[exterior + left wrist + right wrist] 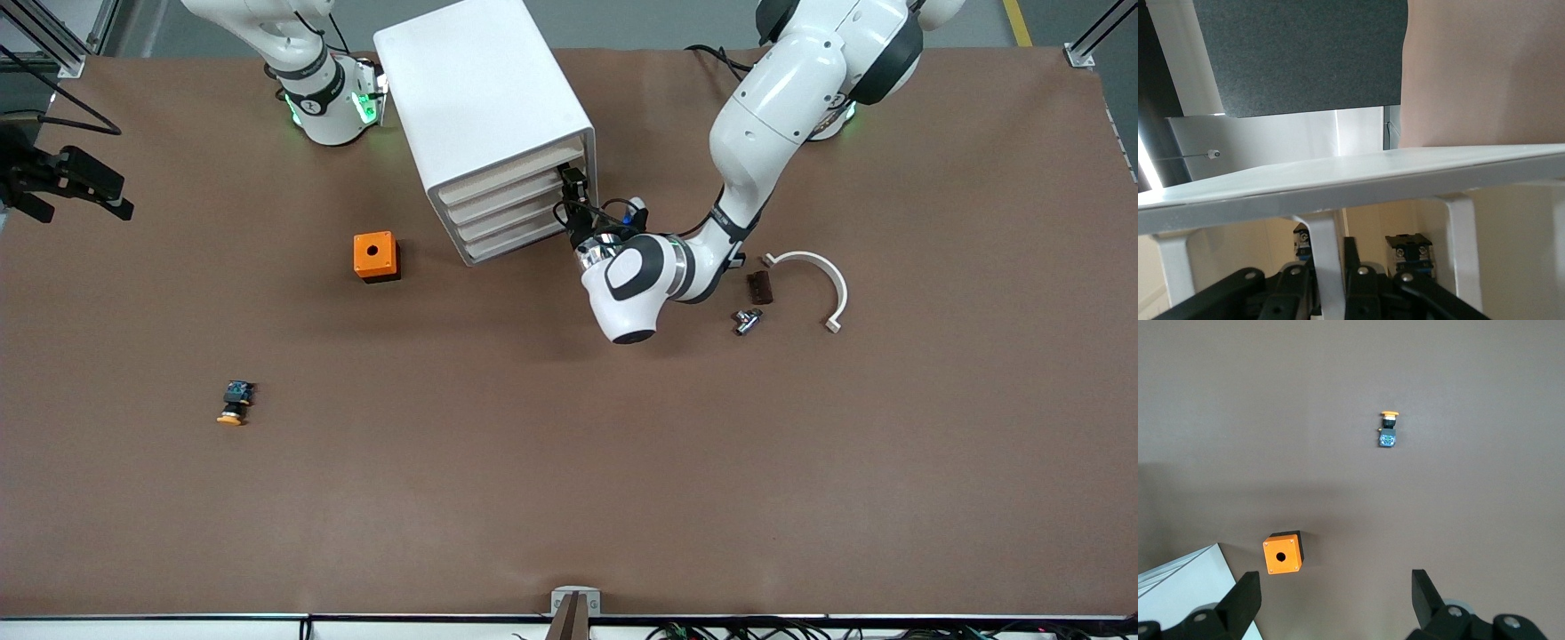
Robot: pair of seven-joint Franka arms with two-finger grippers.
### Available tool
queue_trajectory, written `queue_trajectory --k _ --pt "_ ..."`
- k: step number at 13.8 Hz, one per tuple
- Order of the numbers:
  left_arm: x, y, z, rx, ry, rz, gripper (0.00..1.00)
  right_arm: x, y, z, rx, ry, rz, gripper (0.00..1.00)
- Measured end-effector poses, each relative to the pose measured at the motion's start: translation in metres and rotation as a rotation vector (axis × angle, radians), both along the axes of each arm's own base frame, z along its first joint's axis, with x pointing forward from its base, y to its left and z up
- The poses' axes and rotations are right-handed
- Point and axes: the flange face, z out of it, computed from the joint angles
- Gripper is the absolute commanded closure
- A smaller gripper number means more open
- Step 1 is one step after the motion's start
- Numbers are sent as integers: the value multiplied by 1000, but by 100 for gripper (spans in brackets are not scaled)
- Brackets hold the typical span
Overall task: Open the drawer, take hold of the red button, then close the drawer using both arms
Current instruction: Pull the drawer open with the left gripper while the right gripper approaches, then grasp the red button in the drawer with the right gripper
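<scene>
The white drawer cabinet stands near the robots' bases, with its stacked drawers all flush and shut. My left gripper is at the edge of the top drawer's front, toward the left arm's end of the table. In the left wrist view my left gripper is shut on the drawer's white handle bar, a black finger pressed to each side. My right gripper hangs open high over the table, with nothing between its fingers; it shows at the far left edge of the front view. The button is hidden.
An orange box with a round hole sits beside the cabinet. An orange-yellow-capped button lies nearer the front camera. A white curved piece, a dark block and a small metal part lie by the left arm.
</scene>
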Motion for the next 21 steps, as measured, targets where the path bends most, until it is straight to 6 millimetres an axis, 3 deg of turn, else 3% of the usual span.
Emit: queue_trajectory --k 3,6,8,10,12,15,19,20,21 --pt "1 1 0 23 12 6 93 13 -1 -25 0 45 -1 0" --pt "9 8 0 23 13 23 91 39 -5 -68 -3 107 -8 0" --pt "27 21 1 21 10 57 90 53 -8 -87 -6 130 -14 1" --pt "55 42 5 16 0 116 89 58 -7 -90 -8 134 -87 0" --pt "80 64 8 6 -3 179 89 58 7 -88 22 145 -225 0" --pt "104 89 8 3 -2 241 88 56 66 -88 43 173 -399 0" --pt "124 112 10 -4 -5 303 84 41 163 -100 5 188 -568 0" --pt "130 117 11 -5 -7 316 81 35 189 -104 -1 183 -607 0" --pt "134 123 11 -6 -8 328 67 28 216 -110 -3 174 -645 0"
